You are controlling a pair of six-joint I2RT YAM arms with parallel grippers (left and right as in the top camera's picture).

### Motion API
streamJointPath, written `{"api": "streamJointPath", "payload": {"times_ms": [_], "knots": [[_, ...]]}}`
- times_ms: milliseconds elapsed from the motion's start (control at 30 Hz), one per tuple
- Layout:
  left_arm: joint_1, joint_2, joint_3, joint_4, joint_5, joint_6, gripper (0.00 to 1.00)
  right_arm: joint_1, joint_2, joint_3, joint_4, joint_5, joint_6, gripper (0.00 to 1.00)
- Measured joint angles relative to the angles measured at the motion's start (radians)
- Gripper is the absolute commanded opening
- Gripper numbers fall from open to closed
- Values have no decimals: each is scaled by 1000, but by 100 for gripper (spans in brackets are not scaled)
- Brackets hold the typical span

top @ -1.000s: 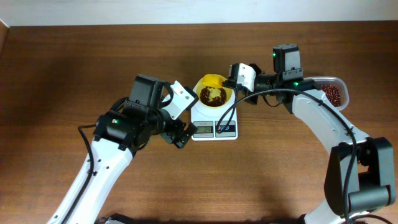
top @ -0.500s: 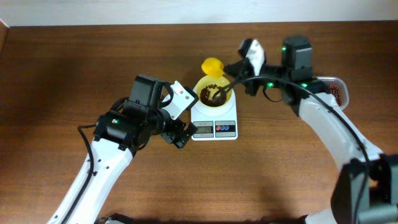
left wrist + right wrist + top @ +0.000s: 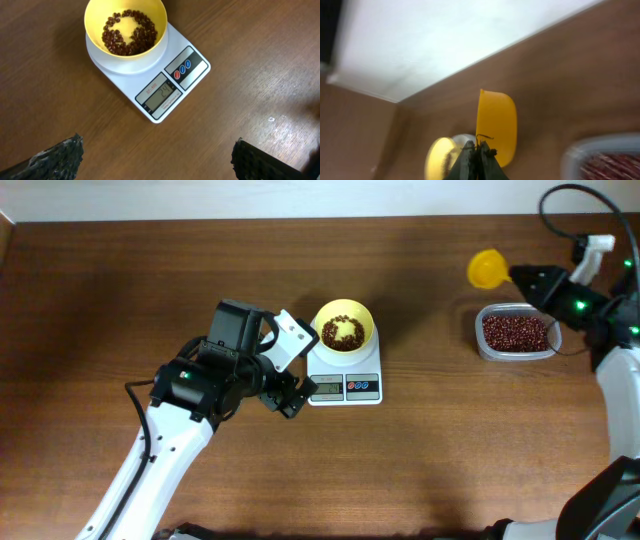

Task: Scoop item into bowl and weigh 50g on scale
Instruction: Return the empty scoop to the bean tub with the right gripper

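The pale-yellow bowl sits on the white scale and holds a layer of reddish-brown beans. In the left wrist view the bowl and scale lie ahead, and the display reads about 24. My left gripper is open and empty just left of the scale. My right gripper is shut on the handle of a darker yellow scoop, held above the table left of the clear tub of beans. The scoop shows in the right wrist view.
The table's far edge meets a white wall. A black cable loops above the right arm at the far right.
My right gripper has carried the scoop from over the bowl far to the right, to beside the clear tub. The left arm has not moved.
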Motion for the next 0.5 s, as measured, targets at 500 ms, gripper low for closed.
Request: {"api": "streamJointPath", "payload": {"times_ms": [500], "knots": [[0, 0, 0, 0, 0, 0, 99, -74, 66, 0, -239, 505, -446, 4]]}}
